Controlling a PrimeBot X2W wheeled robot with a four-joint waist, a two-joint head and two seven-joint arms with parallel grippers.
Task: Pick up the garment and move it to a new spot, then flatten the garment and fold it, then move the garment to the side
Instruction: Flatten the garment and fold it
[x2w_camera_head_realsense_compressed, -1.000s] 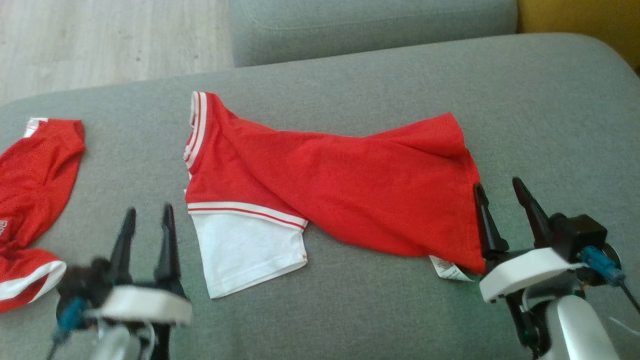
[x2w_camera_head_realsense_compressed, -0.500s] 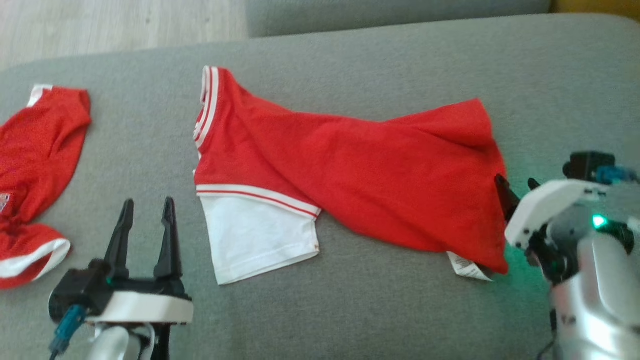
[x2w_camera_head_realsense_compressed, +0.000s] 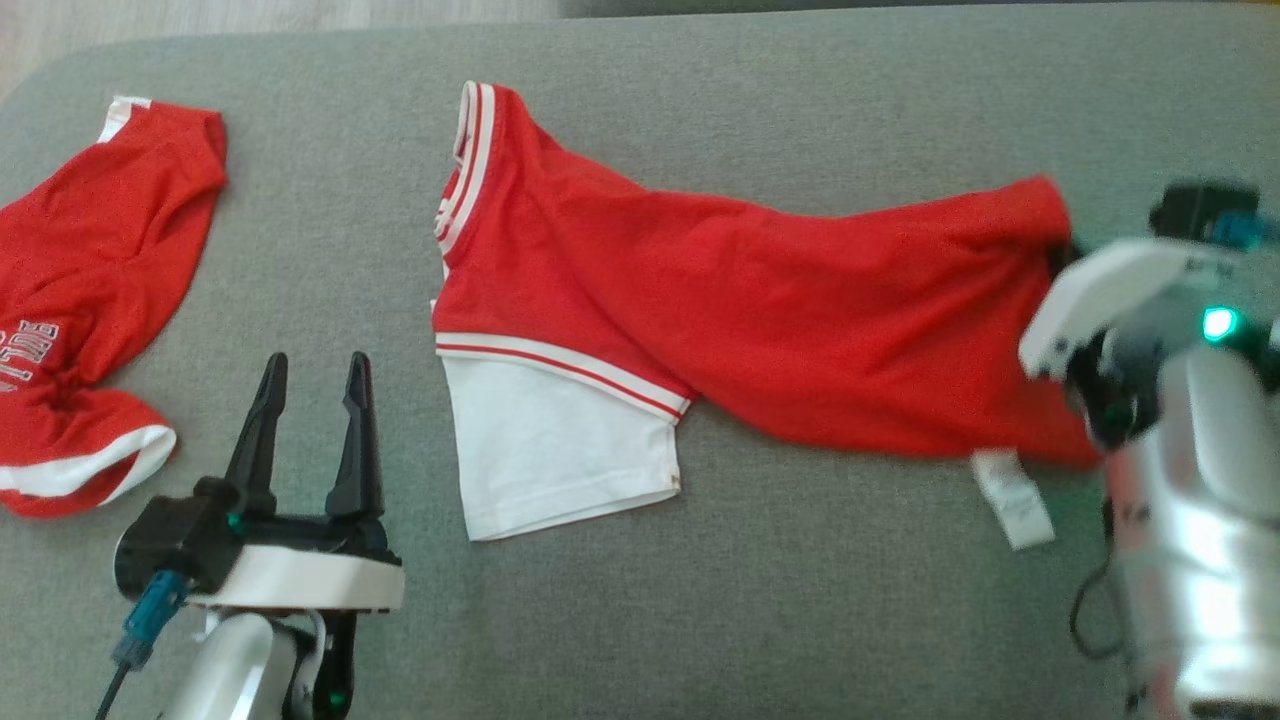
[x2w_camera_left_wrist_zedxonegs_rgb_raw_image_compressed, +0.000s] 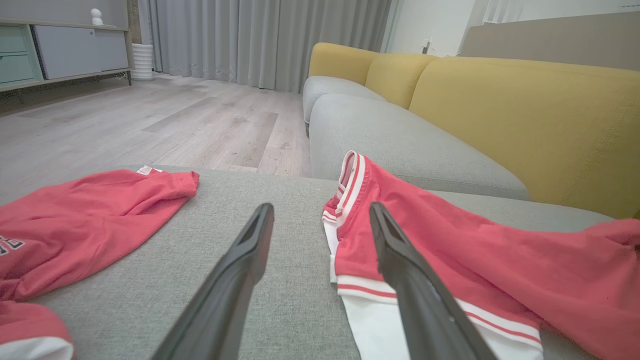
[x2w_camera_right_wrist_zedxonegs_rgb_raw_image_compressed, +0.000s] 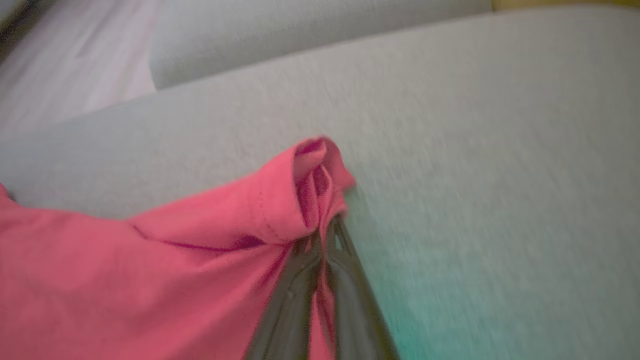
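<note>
The red garment (x2w_camera_head_realsense_compressed: 760, 330) stretches leftward from the right claw (x2w_camera_right_wrist_zedxonegs_rgb_raw_image_compressed: 325, 230), which pinches its bunched hem. The left claw (x2w_camera_head_realsense_compressed: 312, 400) stands spread beside the white sleeve (x2w_camera_head_realsense_compressed: 560, 450). The pinched fold looks thin; a hard pull could slip it free.

White lettering on left red shirt (x2w_camera_head_realsense_compressed: 100, 270) prob. unreadable; care tag (x2w_camera_head_realsense_compressed: 1015, 497) too.

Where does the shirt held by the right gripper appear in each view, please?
Head view: shirt across the centre, hem at right.
Left wrist view: shirt at lower right, collar near centre.
Right wrist view: shirt at lower left, hem pinched by the right gripper.
Shared landmark: the grey cushion under it.
</note>
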